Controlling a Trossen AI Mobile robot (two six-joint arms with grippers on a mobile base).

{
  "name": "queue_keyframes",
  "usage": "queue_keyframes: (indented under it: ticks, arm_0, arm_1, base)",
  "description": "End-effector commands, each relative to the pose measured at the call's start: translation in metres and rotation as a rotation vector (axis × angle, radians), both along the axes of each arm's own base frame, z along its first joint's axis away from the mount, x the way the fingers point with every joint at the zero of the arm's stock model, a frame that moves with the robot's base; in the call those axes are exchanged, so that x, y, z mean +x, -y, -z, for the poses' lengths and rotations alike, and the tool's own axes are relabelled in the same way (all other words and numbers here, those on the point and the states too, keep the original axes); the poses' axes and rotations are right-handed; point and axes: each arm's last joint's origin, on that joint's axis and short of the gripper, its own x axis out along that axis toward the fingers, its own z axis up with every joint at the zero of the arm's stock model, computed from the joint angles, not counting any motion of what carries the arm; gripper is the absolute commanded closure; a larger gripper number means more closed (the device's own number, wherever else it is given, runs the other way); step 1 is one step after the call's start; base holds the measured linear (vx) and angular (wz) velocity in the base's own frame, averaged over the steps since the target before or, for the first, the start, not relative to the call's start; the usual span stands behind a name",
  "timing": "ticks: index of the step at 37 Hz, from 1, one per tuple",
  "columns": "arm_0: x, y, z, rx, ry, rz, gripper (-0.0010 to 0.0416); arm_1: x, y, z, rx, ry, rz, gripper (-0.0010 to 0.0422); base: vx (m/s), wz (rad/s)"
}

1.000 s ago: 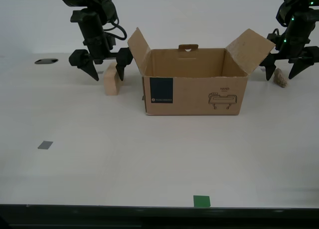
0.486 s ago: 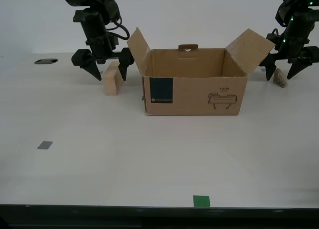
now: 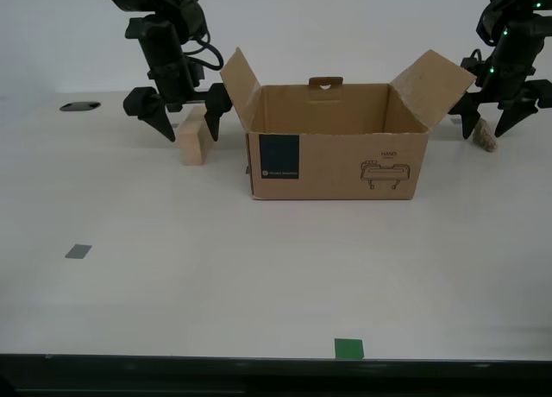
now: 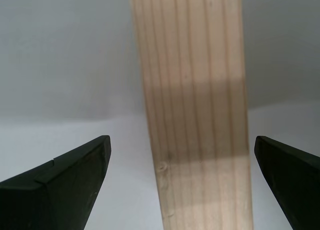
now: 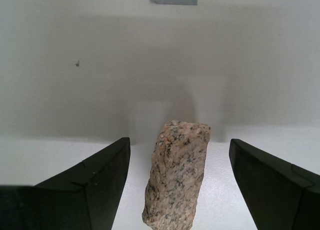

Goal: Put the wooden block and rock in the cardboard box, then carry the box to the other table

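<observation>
Lowered a little since a second ago, your second tool spread astride the wooden block, first tool spread astride the rock, cardboard box between them on the bench.

The open brown cardboard box stands upright between the pale wooden block and the speckled rock, both outside it.

My first gripper and my second gripper, both pointed downward, jaws spread wide.
</observation>
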Motion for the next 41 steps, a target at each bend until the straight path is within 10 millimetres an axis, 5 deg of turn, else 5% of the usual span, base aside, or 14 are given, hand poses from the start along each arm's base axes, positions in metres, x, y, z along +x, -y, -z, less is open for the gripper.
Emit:
queue_keyframes:
  ticks: [1, 12, 24, 36, 41]
  arm_0:
    - [0.0001, -0.0001, -0.0001, -0.003, 0.000, -0.001, 0.0151]
    - [0.0001, -0.0018, 0.0000, -0.002, -0.002, -0.005, 0.0205]
    - [0.0006, -0.0021, -0.0002, -0.003, 0.003, -0.005, 0.0286]
    - [0.0007, -0.0023, -0.0002, -0.003, 0.004, -0.005, 0.0347]
    - [0.0003, -0.0023, -0.0001, -0.002, 0.000, -0.005, 0.0384]
  arm_1:
    - [-0.0011, 0.0001, 0.0000, 0.000, -0.011, -0.002, 0.0019]
    - [-0.0037, -0.0002, 0.0006, 0.008, -0.038, -0.006, 0.0054]
    - [-0.0038, -0.0001, 0.0006, 0.005, -0.039, -0.017, 0.0205]
    - [-0.0023, 0.0004, 0.0003, -0.005, -0.025, -0.040, 0.0419]
    - [-0.0019, 0.0006, 0.0002, -0.007, -0.021, -0.040, 0.0409]
  base:
    - [0.000, 0.000]
    - [0.000, 0.000]
    - [0.000, 0.000]
    - [0.000, 0.000]
    - [0.000, 0.000]
